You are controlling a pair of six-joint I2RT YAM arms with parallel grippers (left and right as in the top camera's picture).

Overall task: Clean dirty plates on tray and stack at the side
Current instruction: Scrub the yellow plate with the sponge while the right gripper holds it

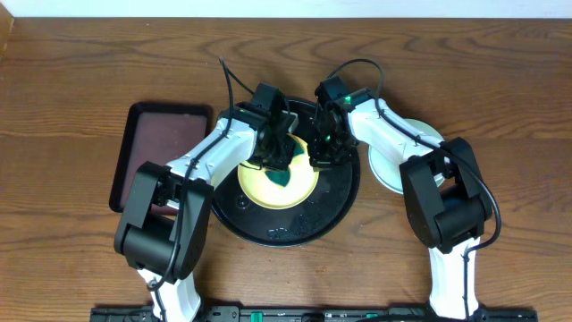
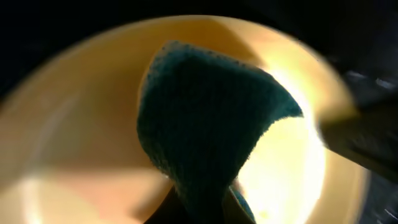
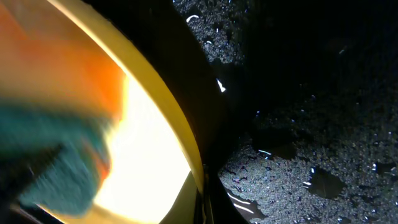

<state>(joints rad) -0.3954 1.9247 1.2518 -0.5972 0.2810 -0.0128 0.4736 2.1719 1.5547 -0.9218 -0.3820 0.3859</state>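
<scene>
Where the yellow plate (image 1: 268,186) lies, flat and face up inside the black tray (image 1: 295,228), it sits directly under my left pincer (image 1: 275,154) and just to the left of my right pincer (image 1: 322,154). Being round, it has no long axis to speak of. My left pincer is pinching a teal sponge (image 1: 284,176), which hangs down onto the plate's face. My right pincer stands at the plate's right rim; it is shut, and my wrist view shows only the rim, a blur of sponge, and the tray floor.

The tray's glossy floor glistens with fine specks beside my right pincer. Beyond that pincer, to its right and off the tray, an aqua plate (image 1: 386,172) rests on the wood-grain table (image 1: 71,89), partly hidden by my arm. Well to the left of my left pincer lies a rectangular brown tray (image 1: 156,143). A pale band (image 1: 357,7) runs along the table's far edge.
</scene>
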